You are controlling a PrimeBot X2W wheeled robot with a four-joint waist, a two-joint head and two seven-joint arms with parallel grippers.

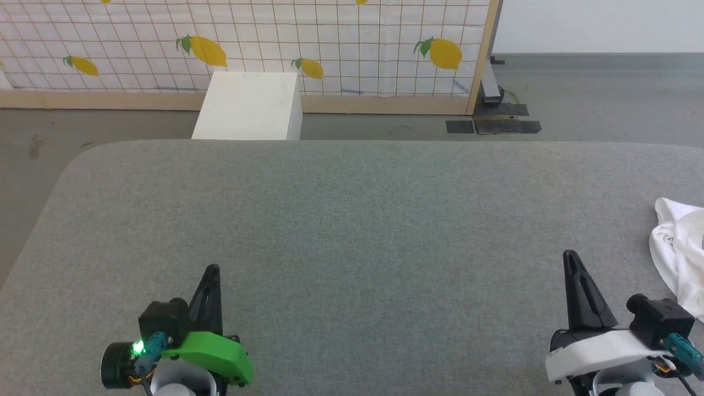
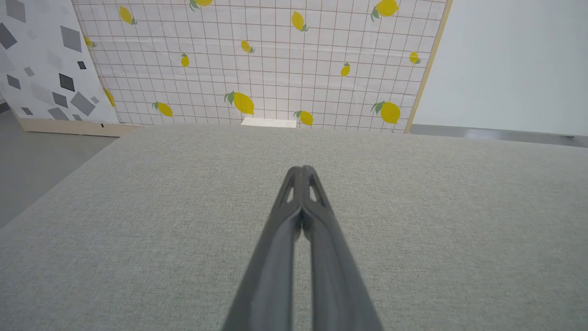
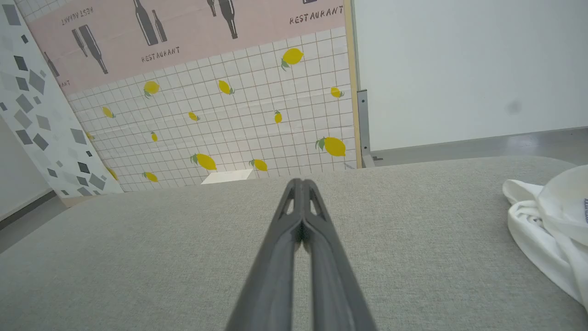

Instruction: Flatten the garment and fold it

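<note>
Plain white on the garment (image 1: 679,247), with a small dark mark on it. Muted grey-green, finely flecked weave across the worktop (image 1: 352,220). Black on the fingers of the left hand (image 1: 213,269) and the right hand (image 1: 570,256); bright green casing (image 1: 214,355) behind the left, white casing (image 1: 599,352) behind the right. White with a thin brown grid and yellow, green-leaved lemons on the screen (image 1: 341,49), edged in pale wood. Pink with dark bottles and lettering on the upper panel (image 3: 183,37). White with scattered grey and black squares on the side panel (image 2: 41,59). White box (image 1: 247,107); grey floor (image 1: 605,99).
</note>
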